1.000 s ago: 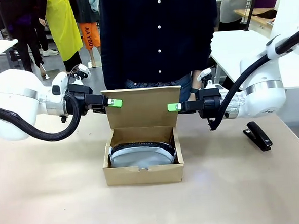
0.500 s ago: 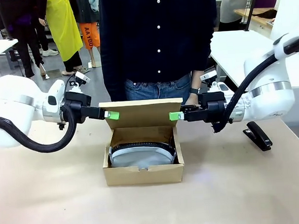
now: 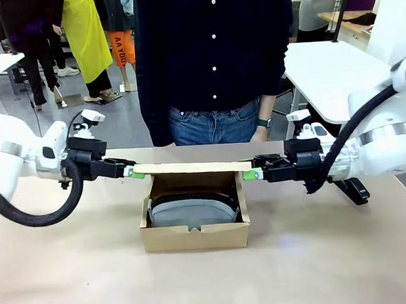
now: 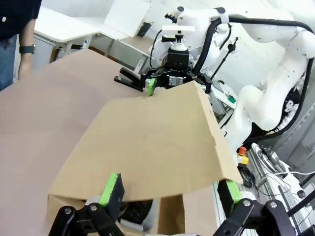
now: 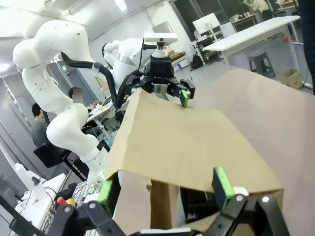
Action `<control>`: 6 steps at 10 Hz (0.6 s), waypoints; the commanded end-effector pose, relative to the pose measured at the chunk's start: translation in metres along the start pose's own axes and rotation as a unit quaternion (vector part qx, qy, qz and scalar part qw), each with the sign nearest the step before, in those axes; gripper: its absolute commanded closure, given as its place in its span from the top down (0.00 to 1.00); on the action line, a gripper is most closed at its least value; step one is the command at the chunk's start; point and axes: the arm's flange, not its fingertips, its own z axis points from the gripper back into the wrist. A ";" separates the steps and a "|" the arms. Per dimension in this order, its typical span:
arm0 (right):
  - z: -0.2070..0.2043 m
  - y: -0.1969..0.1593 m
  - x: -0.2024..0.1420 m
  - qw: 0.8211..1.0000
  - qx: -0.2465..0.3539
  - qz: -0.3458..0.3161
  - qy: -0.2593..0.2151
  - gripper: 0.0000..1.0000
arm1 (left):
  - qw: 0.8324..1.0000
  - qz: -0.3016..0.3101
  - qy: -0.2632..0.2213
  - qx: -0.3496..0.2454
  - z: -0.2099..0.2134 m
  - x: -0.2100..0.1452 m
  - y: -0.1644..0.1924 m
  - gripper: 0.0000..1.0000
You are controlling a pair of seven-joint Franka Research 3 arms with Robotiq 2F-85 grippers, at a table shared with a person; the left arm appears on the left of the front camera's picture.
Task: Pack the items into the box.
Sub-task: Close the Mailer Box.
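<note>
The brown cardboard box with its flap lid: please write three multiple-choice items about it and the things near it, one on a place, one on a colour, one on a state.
1. Where does the soft light-grey fabric pouch lie?
A. inside the brown cardboard box
B. on the table beside the box
C. in the person's hand

2. What colour are the pads on the fingertips of the left gripper and the right gripper?
A. red
B. green
C. white

3. How does the hinged flap lid stand?
A. upright, fully open
B. torn off, flat on the table
C. lowered about level over the box, a gripper at each end

Answers: 1 A, the pouch shows between the box walls; 2 B, the front view shows green tips at both lid ends; 3 C, the lid appears edge-on as a thin strip.
</note>
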 end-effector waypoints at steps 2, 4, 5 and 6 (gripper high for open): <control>0.040 0.028 -0.015 0.997 -0.020 0.021 -0.066 1.00 | 0.998 -0.030 -0.046 0.009 0.035 -0.023 -0.028 1.00; 0.055 0.029 -0.013 0.994 -0.024 0.014 -0.105 1.00 | 0.995 -0.048 -0.084 0.032 0.059 -0.025 -0.044 1.00; 0.053 0.025 -0.008 0.991 -0.020 0.013 -0.128 1.00 | 0.993 -0.059 -0.099 0.037 0.059 -0.020 -0.048 1.00; 0.041 0.017 -0.003 0.990 -0.012 0.006 -0.140 1.00 | 0.992 -0.064 -0.098 0.045 0.047 -0.009 -0.044 1.00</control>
